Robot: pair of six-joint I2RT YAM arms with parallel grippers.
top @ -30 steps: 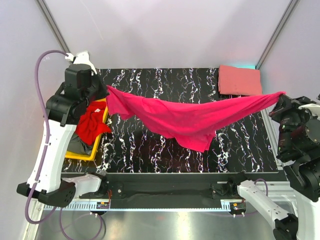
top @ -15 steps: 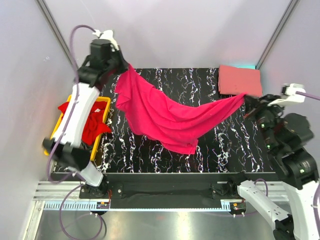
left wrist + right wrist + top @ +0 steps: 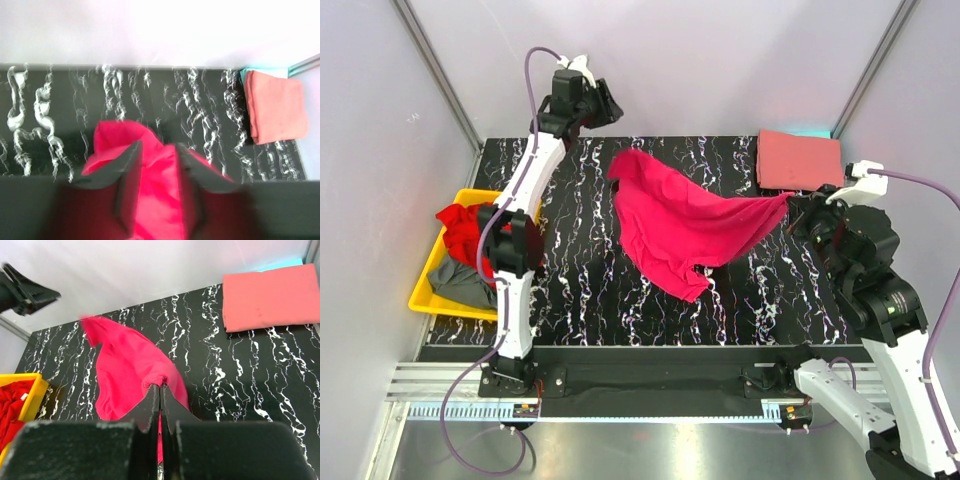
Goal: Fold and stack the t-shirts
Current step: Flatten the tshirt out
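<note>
While the magenta t-shirt (image 3: 685,225) hangs by 1 corner: it sags from the right gripper (image 3: 792,207) across the middle of the black marbled table (image 3: 580,260). Its lowest folds seem to rest on the surface, but whether the far corner touches down cannot be told.
Right gripper: fingers together, pinched on a bunched corner at the shirt's 3 o'clock end.
Left gripper (image 3: 605,105): reached out over the table's 12 o'clock edge, fingers apart and clamped on nothing. Its wrist view shows magenta cloth below the gap, not in it.
Long axis: runs from the held corner at 3 o'clock to a free, peaked corner at about 10 o'clock.
Key relation: the free corner lies at roughly 5 o'clock from the left gripper, near but apart. The left arm is the nearer one to that end, and the right arm has the other end.
Step, as a judgement: the shirt is being spread flat ahead of its first fold. The next move likely calls for the left gripper to come down toward 5 o'clock onto the free corner.
Risk: with only 1 corner held, the cloth may bunch or twist as it settles.
Salmon t-shirt (image 3: 800,160): folded at the table's 1 o'clock corner, just past the right gripper.
Yellow bin (image 3: 428,290): at 9 o'clock, holding the red t-shirt (image 3: 470,230) and the grey t-shirt (image 3: 460,280).
</note>
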